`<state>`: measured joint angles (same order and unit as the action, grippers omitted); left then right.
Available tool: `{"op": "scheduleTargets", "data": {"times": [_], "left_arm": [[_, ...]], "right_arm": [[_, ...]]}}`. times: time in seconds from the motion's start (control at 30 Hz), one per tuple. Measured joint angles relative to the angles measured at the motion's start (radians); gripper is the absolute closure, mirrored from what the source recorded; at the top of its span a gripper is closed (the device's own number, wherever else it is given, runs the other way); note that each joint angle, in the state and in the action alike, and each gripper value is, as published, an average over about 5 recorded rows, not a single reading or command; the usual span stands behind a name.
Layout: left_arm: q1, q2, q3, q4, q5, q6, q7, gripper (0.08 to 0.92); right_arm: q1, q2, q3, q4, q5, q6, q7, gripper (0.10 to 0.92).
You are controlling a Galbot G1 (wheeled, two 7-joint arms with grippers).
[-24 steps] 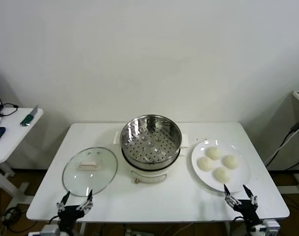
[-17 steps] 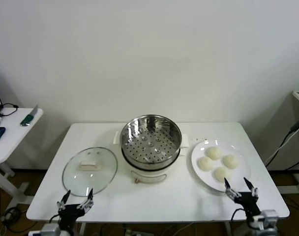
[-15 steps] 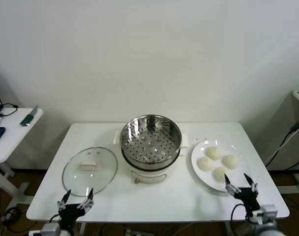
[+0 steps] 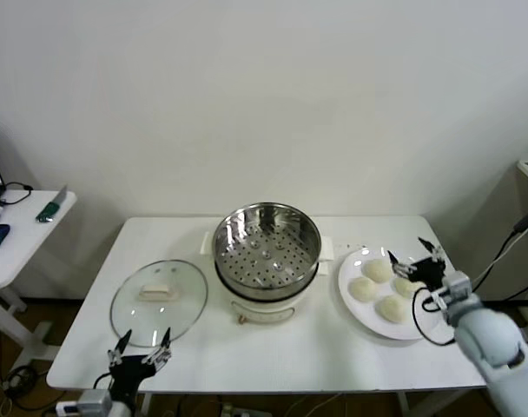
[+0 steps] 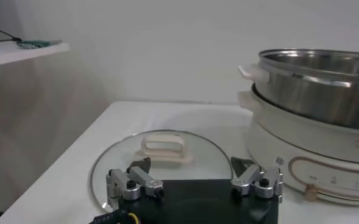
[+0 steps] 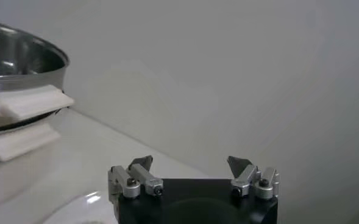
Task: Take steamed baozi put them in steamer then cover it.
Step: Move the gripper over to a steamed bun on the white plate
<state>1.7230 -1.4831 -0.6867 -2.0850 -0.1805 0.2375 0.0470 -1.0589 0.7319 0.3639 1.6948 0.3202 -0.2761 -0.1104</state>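
jaws spread, right gripper (image 4: 413,255) hovers over steamed baozi (image 4: 379,270).

A white table (image 4: 273,352) carries 3 things in a row; a glass lid (image 4: 158,302) lies flat on its left, the steamer (image 4: 266,246) on its white pot base stands mid-table, and a white plate (image 4: 418,323) rests on its right.
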Motion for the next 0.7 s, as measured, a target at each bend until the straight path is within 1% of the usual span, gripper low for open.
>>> {"op": "scheduleTargets", "data": {"times": [0.17,0.37,0.53,0.7], "left_arm": [[-0.004,0.000,0.002,-0.002,0.001,0.003,0.003,0.177],[-0.003,0.001,0.001,-0.006,0.001,0.003,0.005,0.177],[0.000,0.001,0.002,-0.003,0.003,0.000,0.005,0.177],[0.004,-0.003,0.003,-0.003,0.011,-0.006,0.005,0.177]], "right_arm": [[0.191,-0.108,-0.174,-0.073,-0.061,-0.011,-0.129,0.203],[0.475,-0.201,-0.458,-0.171,-0.127,-0.005,-0.326,0.203],[0.750,-0.228,-0.746,-0.264,-0.159,0.029,-0.500,0.203],[1.019,-0.206,-1.034,-0.364,-0.166,0.081,-0.663,0.203]]}}
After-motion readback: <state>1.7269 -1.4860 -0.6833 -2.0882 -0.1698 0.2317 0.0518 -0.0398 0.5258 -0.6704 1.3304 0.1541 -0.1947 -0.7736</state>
